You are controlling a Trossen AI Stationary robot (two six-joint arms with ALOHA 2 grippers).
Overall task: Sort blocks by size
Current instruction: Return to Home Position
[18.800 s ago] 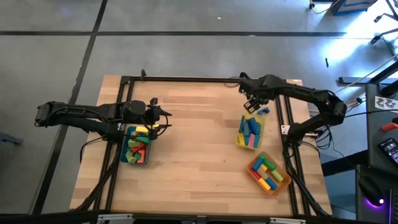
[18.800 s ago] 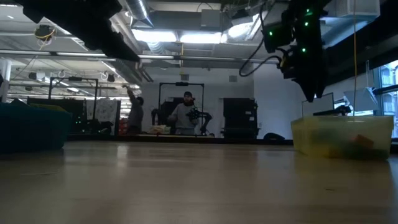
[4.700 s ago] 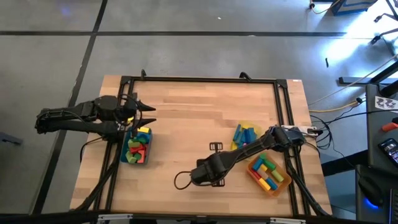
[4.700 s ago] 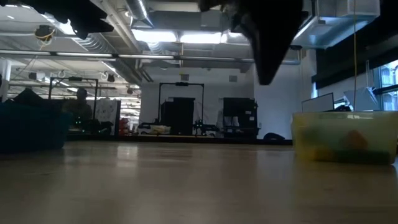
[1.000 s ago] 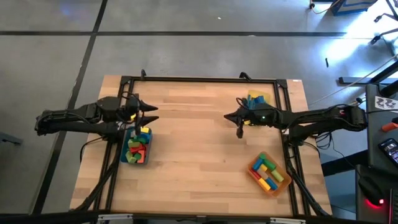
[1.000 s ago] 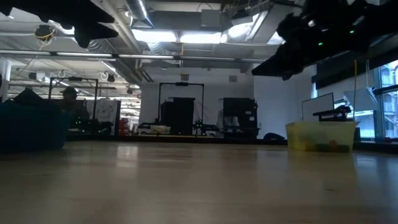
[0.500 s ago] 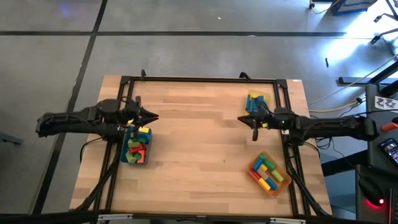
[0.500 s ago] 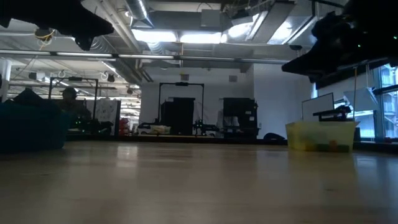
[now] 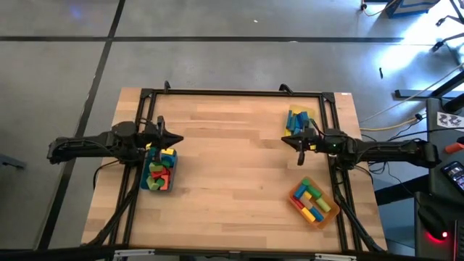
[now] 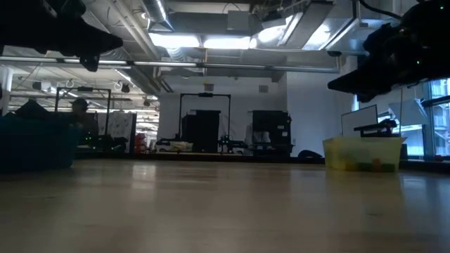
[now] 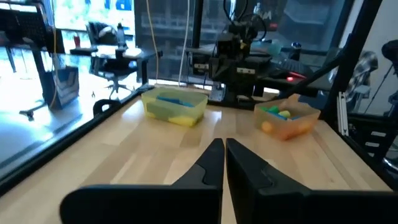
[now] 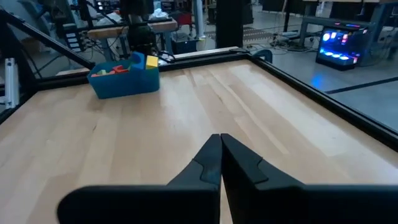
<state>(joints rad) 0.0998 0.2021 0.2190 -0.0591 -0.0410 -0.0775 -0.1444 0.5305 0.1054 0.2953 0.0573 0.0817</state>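
The blocks lie in three trays. The teal tray [image 9: 150, 187] at the left holds red, green and yellow ones [image 9: 161, 170]. Blue ones [image 9: 296, 120] fill the yellow tray [image 9: 292, 111] at the far right. The orange tray [image 9: 293, 194] at the near right holds mixed ones [image 9: 313, 202]. My left gripper [image 9: 179, 138] hangs shut and level just beyond the teal tray's far end, holding nothing [image 11: 224, 149]. At the yellow tray's near end my right gripper [image 9: 283, 140] is also shut and holds nothing [image 12: 219, 143]. The grippers point at each other across the table.
A black frame [image 9: 232, 92] runs along the table's far edge and both sides. Bare wood [image 9: 232, 167] lies between the two grippers. Beyond the table, the low view shows a room with racks and equipment [image 10: 204, 126].
My left gripper has shut on nothing and risen a little beside the teal tray. My right gripper, open earlier, has shut and moved a little toward the table's near edge and now sits by the yellow tray's near end. The yellow tray has moved toward the table's far edge; the other trays have not moved.
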